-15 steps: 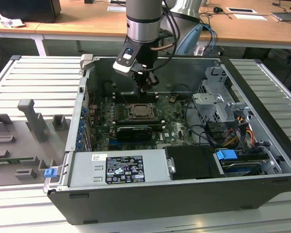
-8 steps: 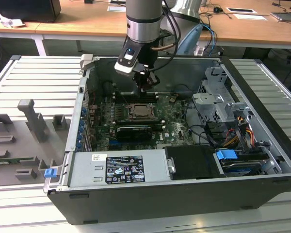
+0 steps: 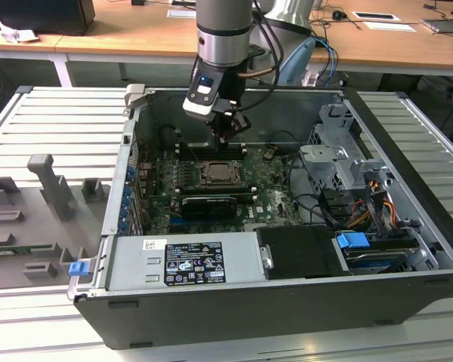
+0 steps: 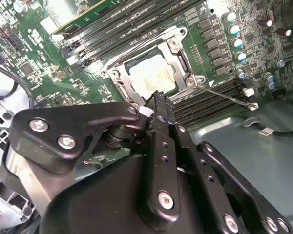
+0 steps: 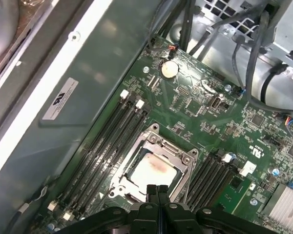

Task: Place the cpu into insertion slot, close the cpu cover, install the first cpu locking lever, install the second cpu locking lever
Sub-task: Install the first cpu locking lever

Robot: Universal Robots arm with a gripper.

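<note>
The cpu (image 5: 151,171) lies in the insertion slot (image 3: 223,175), its pale metal face showing through the cut-out. The silvery cpu cover (image 5: 184,161) lies flat around it, also seen as a frame (image 4: 179,56) in the second wrist view. A thin metal locking lever (image 4: 227,95) sticks out from one socket corner across the memory slots. My gripper (image 3: 225,136) hangs a little above the far edge of the socket. Its fingertips (image 5: 156,189) are pressed together with nothing between them, and the gripper (image 4: 158,97) sits just over the cover's rim.
Memory slots (image 5: 107,141) flank the socket on both sides. A long black card (image 3: 208,205) lies in front of it, then the power supply (image 3: 189,260). A drive cage (image 3: 340,162) with cables stands at the exterior view's right. Case walls (image 3: 128,173) surround the board.
</note>
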